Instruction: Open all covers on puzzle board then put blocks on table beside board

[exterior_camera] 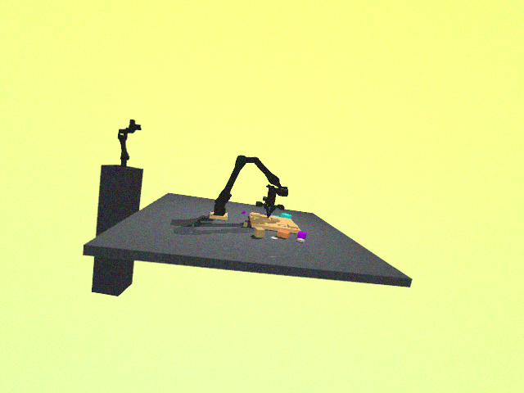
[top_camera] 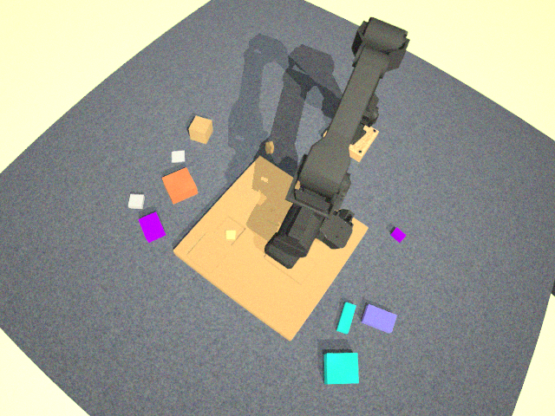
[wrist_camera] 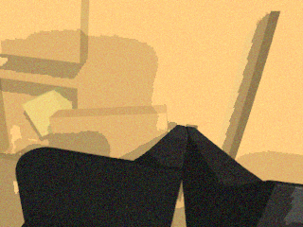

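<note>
The tan puzzle board (top_camera: pixel 286 313) (exterior_camera: pixel 291 228) (wrist_camera: pixel 204 57) lies on the table. My gripper (exterior_camera: pixel 268 216) (wrist_camera: pixel 183 134) is shut and empty, its tips low over the board; the arm hides them in the top view. A pale yellow block (top_camera: pixel 231 234) (wrist_camera: pixel 44 111) sits tilted in a well at the left of the wrist view. A raised tan bar (wrist_camera: pixel 109 120) stands just left of and beyond the fingertips, overlapping the block in view. A raised cover plate shows at upper left. The long edge of another raised cover plate runs to the right. Cover positions are hard to tell.
Beside the board lie an orange block (top_camera: pixel 179 185), a tan cube (top_camera: pixel 200 129), a small tan block (top_camera: pixel 269 146), white tiles (top_camera: pixel 178 156) (top_camera: pixel 136 201), purple blocks (top_camera: pixel 152 226) (top_camera: pixel 398 234), cyan blocks (top_camera: pixel 346 317) (top_camera: pixel 341 368) and a violet block (top_camera: pixel 379 318).
</note>
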`<state>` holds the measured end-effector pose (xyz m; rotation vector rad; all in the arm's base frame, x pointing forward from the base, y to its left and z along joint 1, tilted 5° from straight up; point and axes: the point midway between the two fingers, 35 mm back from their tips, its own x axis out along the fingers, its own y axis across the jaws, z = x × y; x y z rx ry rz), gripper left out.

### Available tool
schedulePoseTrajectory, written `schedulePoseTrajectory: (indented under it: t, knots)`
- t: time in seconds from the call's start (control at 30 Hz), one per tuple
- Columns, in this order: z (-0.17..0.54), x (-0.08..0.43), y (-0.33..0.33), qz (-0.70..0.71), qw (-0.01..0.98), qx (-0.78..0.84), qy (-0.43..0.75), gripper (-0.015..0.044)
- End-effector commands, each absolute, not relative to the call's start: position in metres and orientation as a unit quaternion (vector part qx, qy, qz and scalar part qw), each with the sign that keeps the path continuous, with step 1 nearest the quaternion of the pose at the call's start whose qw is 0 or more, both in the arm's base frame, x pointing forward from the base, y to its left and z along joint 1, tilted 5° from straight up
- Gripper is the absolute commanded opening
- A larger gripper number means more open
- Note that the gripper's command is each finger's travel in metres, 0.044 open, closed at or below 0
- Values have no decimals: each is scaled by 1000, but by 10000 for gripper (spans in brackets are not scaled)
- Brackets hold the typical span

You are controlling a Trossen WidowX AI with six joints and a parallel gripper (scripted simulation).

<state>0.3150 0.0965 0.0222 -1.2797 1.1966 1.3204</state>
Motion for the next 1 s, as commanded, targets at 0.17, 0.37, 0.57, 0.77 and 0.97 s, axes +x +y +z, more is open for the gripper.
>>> schedulePoseTrajectory:
  t: [0.17,0.37,0.57,0.77,0.97]
  knots:
    - [21,303,95,535,455,-517,488,0]
    - [22,295,95,536,455,-517,488,0]
    - [22,290,94,536,455,-517,488,0]
    - [22,285,93,536,455,-517,489,0]
    - [22,278,90,536,455,-517,489,0]
